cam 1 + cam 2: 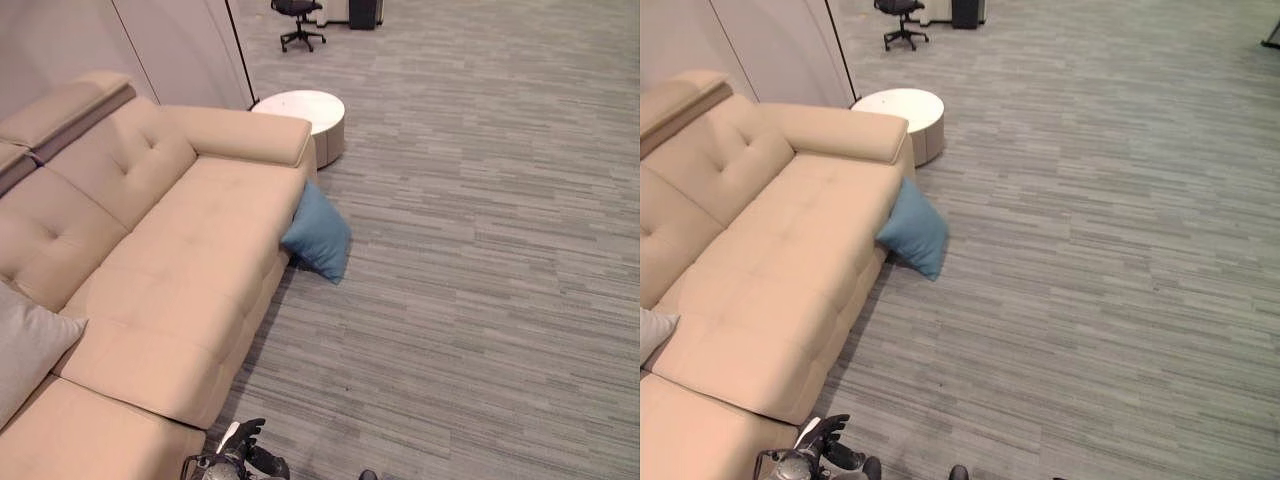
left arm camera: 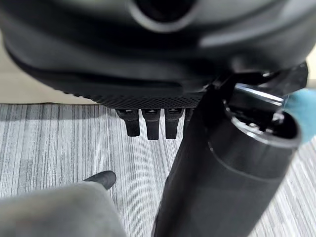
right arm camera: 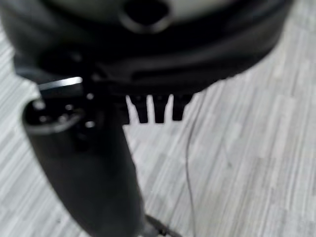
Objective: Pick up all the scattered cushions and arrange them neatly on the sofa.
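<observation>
Cushion work is unfinished: a blue cushion (image 1: 318,237) leans on the floor against the sofa (image 1: 190,260) front at 12 o'clock, while both the left robot hand (image 2: 148,121) and right robot hand (image 3: 155,108) hang empty, fingers straight.

Grey cushion (image 1: 25,350): cut off at the picture's left edge.
Sofa (image 1: 170,270): runs off past the left and bottom edges.
Blue cushion (image 1: 318,235): top corner in plain view by the sofa arm.

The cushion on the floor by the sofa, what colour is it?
Blue cushion, clearest in the left eye view.
</observation>
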You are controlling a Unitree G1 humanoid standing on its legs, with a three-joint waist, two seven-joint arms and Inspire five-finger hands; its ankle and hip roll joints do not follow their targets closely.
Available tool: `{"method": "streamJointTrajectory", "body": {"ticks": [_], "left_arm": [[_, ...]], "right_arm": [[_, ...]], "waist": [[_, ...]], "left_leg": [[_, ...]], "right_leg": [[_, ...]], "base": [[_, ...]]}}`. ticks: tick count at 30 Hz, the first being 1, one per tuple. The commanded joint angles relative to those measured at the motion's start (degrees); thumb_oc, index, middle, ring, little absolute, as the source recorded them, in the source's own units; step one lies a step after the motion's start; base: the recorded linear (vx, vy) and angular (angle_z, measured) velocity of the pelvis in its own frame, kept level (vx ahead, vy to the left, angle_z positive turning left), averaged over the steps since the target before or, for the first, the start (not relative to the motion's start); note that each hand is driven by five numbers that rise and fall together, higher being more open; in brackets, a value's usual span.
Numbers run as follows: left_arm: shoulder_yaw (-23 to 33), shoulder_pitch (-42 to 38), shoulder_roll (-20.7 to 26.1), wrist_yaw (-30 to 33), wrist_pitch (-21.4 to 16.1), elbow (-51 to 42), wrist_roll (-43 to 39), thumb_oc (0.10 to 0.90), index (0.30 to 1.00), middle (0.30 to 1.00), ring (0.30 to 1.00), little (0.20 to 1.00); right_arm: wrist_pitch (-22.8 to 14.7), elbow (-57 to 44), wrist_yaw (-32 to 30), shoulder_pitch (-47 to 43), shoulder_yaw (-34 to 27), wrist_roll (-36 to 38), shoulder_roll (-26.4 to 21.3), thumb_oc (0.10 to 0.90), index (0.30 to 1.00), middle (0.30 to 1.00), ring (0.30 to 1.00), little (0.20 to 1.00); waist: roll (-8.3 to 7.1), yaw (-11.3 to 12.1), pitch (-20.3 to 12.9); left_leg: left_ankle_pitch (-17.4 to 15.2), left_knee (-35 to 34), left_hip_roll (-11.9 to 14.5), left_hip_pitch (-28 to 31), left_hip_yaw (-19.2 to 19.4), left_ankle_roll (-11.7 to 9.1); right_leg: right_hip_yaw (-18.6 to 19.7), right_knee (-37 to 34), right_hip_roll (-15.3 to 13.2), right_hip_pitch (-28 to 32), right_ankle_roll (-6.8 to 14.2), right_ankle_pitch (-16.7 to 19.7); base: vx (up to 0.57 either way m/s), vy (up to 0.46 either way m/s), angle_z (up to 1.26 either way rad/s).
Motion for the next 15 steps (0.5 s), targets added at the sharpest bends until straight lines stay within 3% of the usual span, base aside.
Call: {"method": "streamJointTrajectory", "body": {"ticks": [1,5,10,11,12,15], "left_arm": [[1.40,0.02,1.20,0.79,-1.33,0.08,-0.25,0.800,0.900,0.900,0.900,0.900],[1.87,0.27,2.11,0.20,-0.91,-0.27,-0.25,0.800,0.900,0.900,0.900,0.900],[2.46,-0.46,3.98,0.34,-0.78,-2.42,-0.96,0.800,0.900,0.900,0.900,0.900],[2.47,-0.46,3.98,0.33,-0.78,-2.42,-0.96,0.800,0.900,0.900,0.900,0.900],[2.44,-0.33,3.93,0.21,-0.79,-2.56,-1.16,0.800,0.900,0.900,0.900,0.900],[2.96,-0.06,3.48,0.16,-1.01,-1.74,-1.49,0.800,0.900,0.900,0.900,0.900]], "right_arm": [[-1.61,0.74,-1.00,-0.52,0.51,1.51,-1.17,0.800,0.900,0.900,0.900,0.900],[-1.30,0.78,0.22,-0.59,0.46,1.04,-0.97,0.800,0.900,0.900,0.900,0.900],[-1.51,-1.62,1.64,-1.39,0.14,1.47,-1.29,0.800,0.900,0.900,0.900,0.900],[-1.50,-1.63,1.64,-1.39,0.14,1.47,-1.29,0.800,0.900,0.900,0.900,0.900],[-1.35,-1.25,1.27,-3.29,-0.17,1.92,-1.41,0.800,0.900,0.900,0.900,0.900],[-1.33,-1.07,1.61,-3.87,0.48,1.53,-1.63,0.800,0.900,0.900,0.900,0.900]], "waist": [[1.03,2.14,-1.12],[0.50,2.75,-1.86],[1.31,0.85,0.11],[1.26,0.86,0.10],[2.13,1.26,0.24],[2.68,0.97,0.13]], "left_leg": [[-5.98,4.70,-0.37,-4.39,3.94,2.83],[-7.66,4.32,-0.86,-2.13,4.49,4.42],[-10.89,4.54,-0.69,2.05,5.76,7.27],[-10.93,4.58,-0.76,2.01,5.80,7.29],[-12.31,4.31,-1.00,3.95,5.78,7.64],[-13.99,2.97,-1.09,7.38,5.59,7.37]], "right_leg": [[0.95,3.18,2.55,1.75,8.71,-4.79],[2.09,10.57,1.44,1.20,9.21,-7.22],[1.79,30.31,-1.62,-9.24,13.63,-1.39],[1.85,30.54,-1.70,-9.37,13.65,-1.51],[-1.16,31.13,-4.11,-11.66,13.17,-1.44],[-4.16,24.31,-6.04,-13.21,11.45,-2.35]], "base": [[0.24,0.061,-0.33],[0.22,0.073,-0.76],[0.14,0.056,-0.35],[0.19,0.034,-0.04],[0.24,-0.005,-0.07],[0.30,-0.092,-0.24]]}}
